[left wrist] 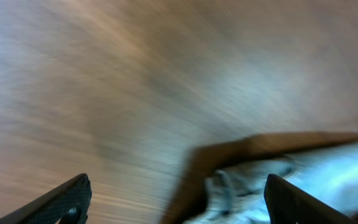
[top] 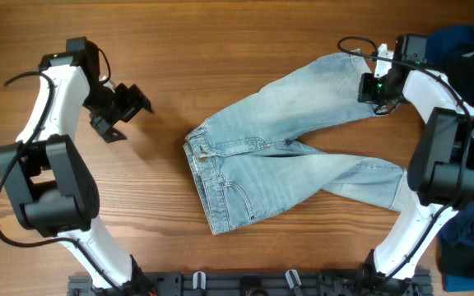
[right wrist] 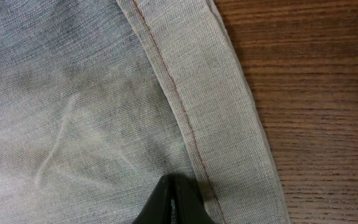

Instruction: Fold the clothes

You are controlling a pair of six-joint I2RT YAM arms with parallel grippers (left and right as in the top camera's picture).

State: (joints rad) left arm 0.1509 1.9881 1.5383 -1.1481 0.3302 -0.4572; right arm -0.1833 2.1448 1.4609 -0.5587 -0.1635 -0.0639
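The light blue jeans [top: 290, 148] are spread at the table's middle, legs running toward the right. The right gripper [top: 376, 89] is closed over the upper leg near its cuff; whether cloth is pinched cannot be told. The left gripper [top: 122, 108], jaws apart, is held well left of the waistband. Its wrist view is blurred.

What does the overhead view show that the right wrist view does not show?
Only the overhead view shows the whole jeans with both legs spread, the left gripper open above bare table, and dark garments at the right edge. Only the right wrist view shows the cuff's stitched hem closely, with the right gripper shut. Both show denim and wood.
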